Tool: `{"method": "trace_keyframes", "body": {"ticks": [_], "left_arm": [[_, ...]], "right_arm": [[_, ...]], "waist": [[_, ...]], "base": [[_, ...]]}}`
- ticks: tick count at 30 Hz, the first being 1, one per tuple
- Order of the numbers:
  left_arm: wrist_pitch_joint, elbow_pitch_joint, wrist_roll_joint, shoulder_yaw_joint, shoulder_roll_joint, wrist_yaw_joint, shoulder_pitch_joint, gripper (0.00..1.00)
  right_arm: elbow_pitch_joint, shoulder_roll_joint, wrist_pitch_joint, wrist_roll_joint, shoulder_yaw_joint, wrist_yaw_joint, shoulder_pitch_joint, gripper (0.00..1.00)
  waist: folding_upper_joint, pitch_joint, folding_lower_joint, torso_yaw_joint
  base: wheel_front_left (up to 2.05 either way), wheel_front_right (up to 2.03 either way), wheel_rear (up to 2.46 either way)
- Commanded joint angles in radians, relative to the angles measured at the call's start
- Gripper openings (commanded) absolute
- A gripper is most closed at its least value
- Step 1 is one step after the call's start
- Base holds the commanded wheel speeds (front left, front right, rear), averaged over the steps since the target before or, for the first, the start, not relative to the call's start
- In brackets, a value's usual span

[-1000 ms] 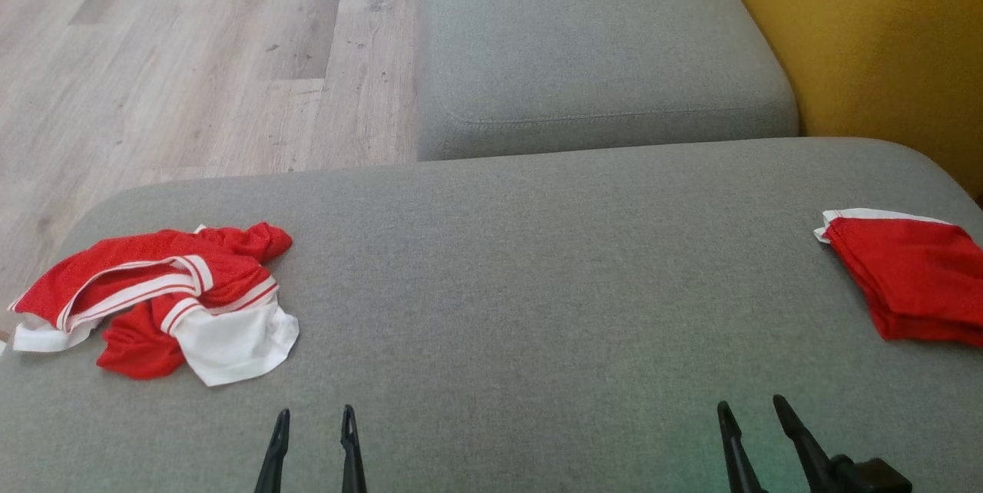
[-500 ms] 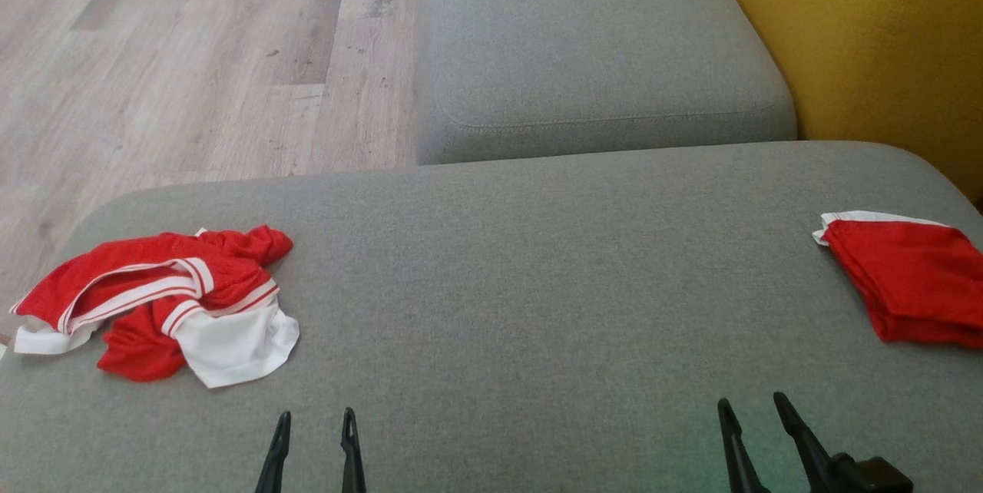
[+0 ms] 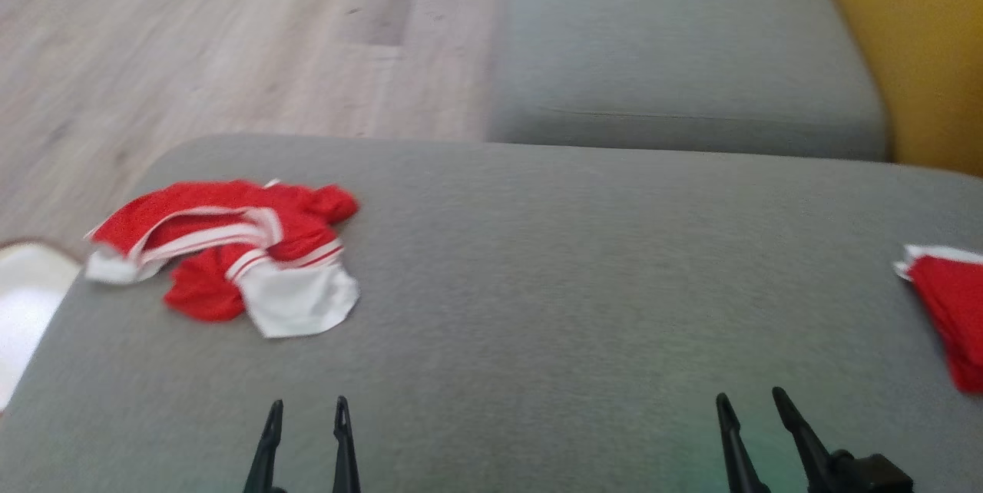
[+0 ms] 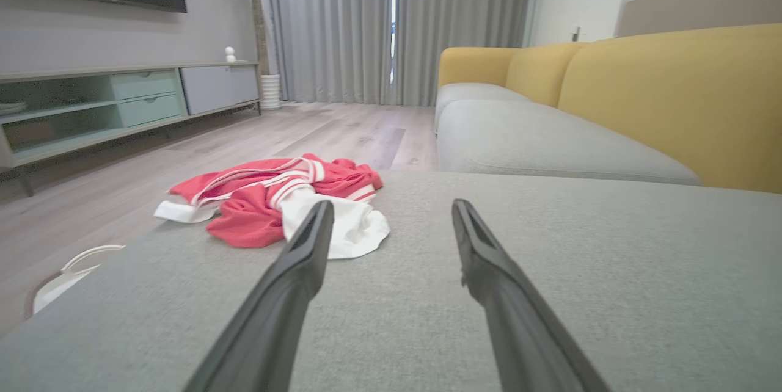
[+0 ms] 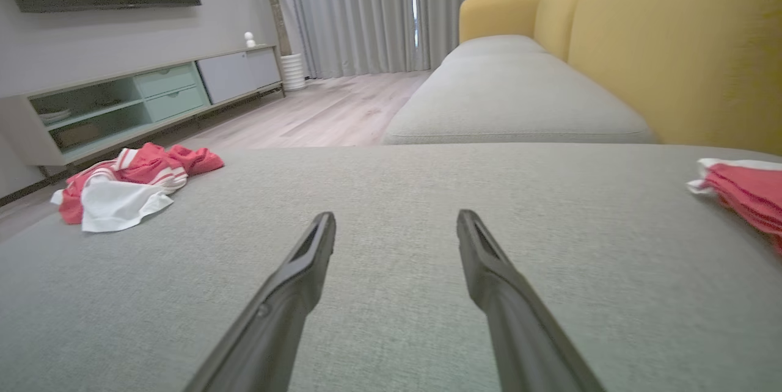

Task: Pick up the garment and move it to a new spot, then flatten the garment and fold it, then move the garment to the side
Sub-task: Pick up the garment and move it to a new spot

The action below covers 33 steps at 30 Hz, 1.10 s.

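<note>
We see the crumpled red-and-white garment [image 3: 230,247] on the left part of the grey cushion [image 3: 537,286], near its edge. Left claw [image 3: 307,403] is near it, apart, fingers spread, empty. Right claw [image 3: 751,397] is spread and empty too. A folded red cloth [image 3: 948,309] lies at the cushion's right edge.

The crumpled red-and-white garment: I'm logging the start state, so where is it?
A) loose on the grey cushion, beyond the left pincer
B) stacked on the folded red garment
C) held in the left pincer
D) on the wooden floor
A: the crumpled garment lies loose on the grey cushion, ahead and to the left of the open left pincer, which is not touching it.
</note>
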Motion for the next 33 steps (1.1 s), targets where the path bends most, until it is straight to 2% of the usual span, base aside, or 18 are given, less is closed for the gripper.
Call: {"method": "trace_keyframes", "body": {"ticks": [1, 12, 16, 20, 26, 29, 33], "left_arm": [[-0.007, -0.041, 0.009, 0.040, -0.007, -0.001, -0.062, 1.00], [-0.007, -0.061, 0.024, 0.079, -0.007, -0.001, -0.070, 1.00], [-0.007, -0.073, 0.025, 0.090, -0.007, -0.003, -0.078, 1.00], [-0.007, -0.090, 0.052, 0.107, 0.012, -0.023, -0.155, 1.00], [-0.001, -0.047, 0.052, 0.112, 0.071, -0.116, -0.425, 1.00], [0.068, 0.026, 0.007, 0.137, 0.093, -0.168, -0.618, 1.00], [0.209, 0.201, -0.056, 0.159, 0.128, -0.240, -0.855, 1.00]], "right_arm": [[-0.033, -0.005, -0.014, -0.002, 0.027, 0.007, -0.051, 1.00], [-0.023, 0.005, -0.014, -0.011, 0.054, 0.007, -0.086, 1.00], [-0.023, -0.001, -0.014, -0.020, 0.051, 0.007, -0.090, 1.00], [-0.022, -0.022, -0.014, -0.025, 0.062, 0.007, -0.094, 1.00], [-0.040, -0.117, -0.014, -0.031, 0.101, 0.007, -0.145, 1.00], [-0.055, -0.185, -0.014, -0.032, 0.114, 0.007, -0.194, 1.00], [-0.076, -0.258, -0.014, -0.025, 0.118, 0.007, -0.260, 1.00]], "waist": [[0.0000, 0.021, 0.0000, 0.089], [0.0000, 0.057, 0.0000, 0.252], [0.0000, 0.077, 0.0000, 0.272], [0.0000, 0.115, 0.0000, 0.266], [0.0000, 0.246, 0.0000, 0.223], [0.0000, 0.328, 0.0000, 0.193], [0.0000, 0.431, 0.0000, 0.152]], "base": [[0.00, 0.00, 0.00], [0.00, 0.00, 0.00], [0.00, 0.00, 0.00], [0.00, 0.00, 0.00], [0.00, 0.00, 0.00], [0.00, 0.00, 0.00], [0.00, 0.00, 0.00]]}}
